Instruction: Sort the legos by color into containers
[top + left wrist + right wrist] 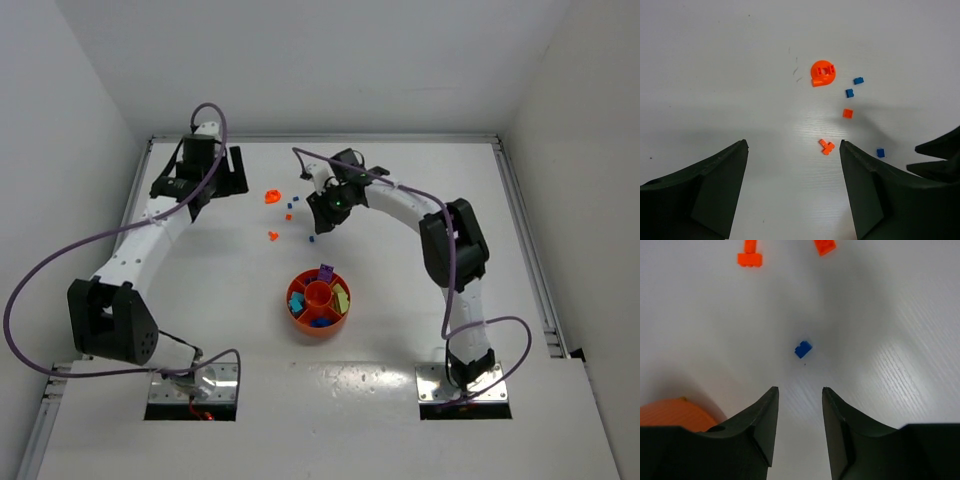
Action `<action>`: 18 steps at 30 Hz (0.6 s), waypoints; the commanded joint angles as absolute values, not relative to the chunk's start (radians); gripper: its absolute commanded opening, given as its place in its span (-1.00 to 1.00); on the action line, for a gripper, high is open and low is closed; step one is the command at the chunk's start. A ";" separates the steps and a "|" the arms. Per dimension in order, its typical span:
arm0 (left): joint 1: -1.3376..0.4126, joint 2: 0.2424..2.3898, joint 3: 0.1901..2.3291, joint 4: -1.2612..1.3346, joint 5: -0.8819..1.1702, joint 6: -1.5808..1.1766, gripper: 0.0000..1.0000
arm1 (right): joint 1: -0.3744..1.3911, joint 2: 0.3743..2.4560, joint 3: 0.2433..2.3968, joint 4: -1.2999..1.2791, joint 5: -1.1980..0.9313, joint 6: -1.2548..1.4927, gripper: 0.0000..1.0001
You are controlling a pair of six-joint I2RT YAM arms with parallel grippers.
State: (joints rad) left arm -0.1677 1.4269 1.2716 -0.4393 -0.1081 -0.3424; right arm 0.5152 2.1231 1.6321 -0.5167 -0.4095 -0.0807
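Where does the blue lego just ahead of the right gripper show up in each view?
Top external: the blue lego sits mid-frame, beyond the tray.
Left wrist: blue lego lower right.
Right wrist: blue lego centre, ahead of the right gripper.
Shared landmark: orange T-shaped lego.

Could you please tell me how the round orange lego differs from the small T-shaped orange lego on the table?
The round orange lego is disc-like and clearly larger; the T-shaped orange lego is small and angular. The round one lies farther from the left gripper, the T-shaped one near its open jaws. Both are orange, loose on the table.
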 commanded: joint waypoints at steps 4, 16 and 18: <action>-0.114 1.456 1.275 -0.414 -0.052 -0.379 0.59 | 0.567 2.161 1.608 -0.431 -0.175 0.092 -0.20; -0.083 1.474 1.264 -0.414 -0.032 -0.370 0.65 | 0.606 2.189 1.641 -0.400 -0.176 0.166 0.00; -0.083 1.474 1.264 -0.414 -0.044 -0.370 0.72 | 0.606 2.189 1.641 -0.400 -0.176 0.166 0.00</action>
State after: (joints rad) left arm -0.0917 1.4773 1.2705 -0.4393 -0.0452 -0.3641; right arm 0.5915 2.1857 1.6012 -0.4339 -0.1661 0.1406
